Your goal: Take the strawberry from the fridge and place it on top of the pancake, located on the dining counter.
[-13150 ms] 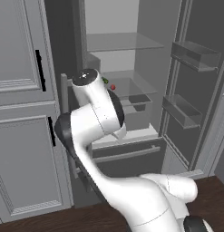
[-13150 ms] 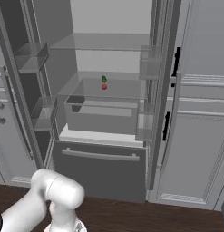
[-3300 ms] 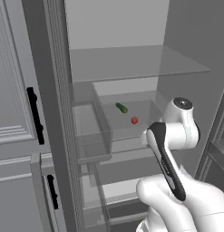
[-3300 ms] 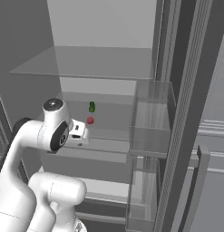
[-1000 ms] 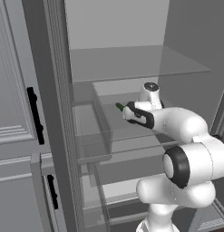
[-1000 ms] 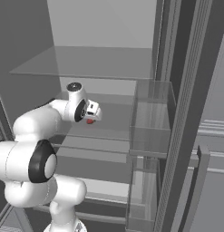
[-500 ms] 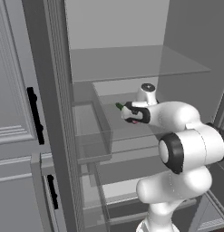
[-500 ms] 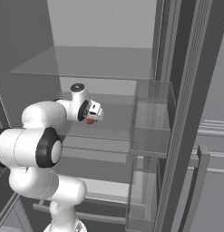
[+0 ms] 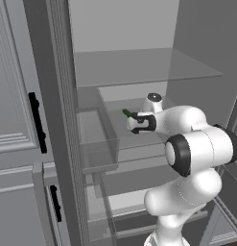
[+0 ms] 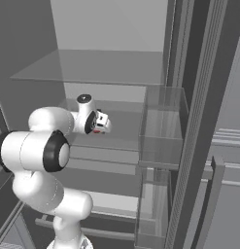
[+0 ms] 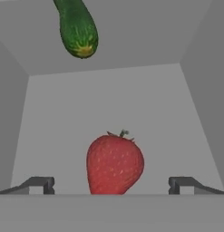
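In the hand view the strawberry (image 11: pixel 114 163), red with a small green top, lies on the fridge's light grey shelf floor. It sits between my two fingertips (image 11: pixel 40 183), which stand wide apart on either side without touching it. My gripper (image 11: pixel 111 185) is open. From the left base view the gripper (image 9: pixel 134 123) reaches deep into the fridge (image 9: pixel 121 29) at middle-shelf height, and the right base view shows the gripper (image 10: pixel 104 123) there as well. The pancake and the dining counter are out of view.
A dark green elongated item (image 11: pixel 77 28) lies just beyond the strawberry, and the same green item (image 9: pixel 126 113) shows by my hand. A glass shelf (image 9: pixel 144 67) spans above. Door bins (image 10: pixel 162 126) flank the opening. A cabinet with black handles (image 9: pixel 36 122) stands at the left.
My hand has pushed a little deeper into the fridge toward the strawberry while the elbow swung closer to the fridge. The strawberry and the green item have not moved.
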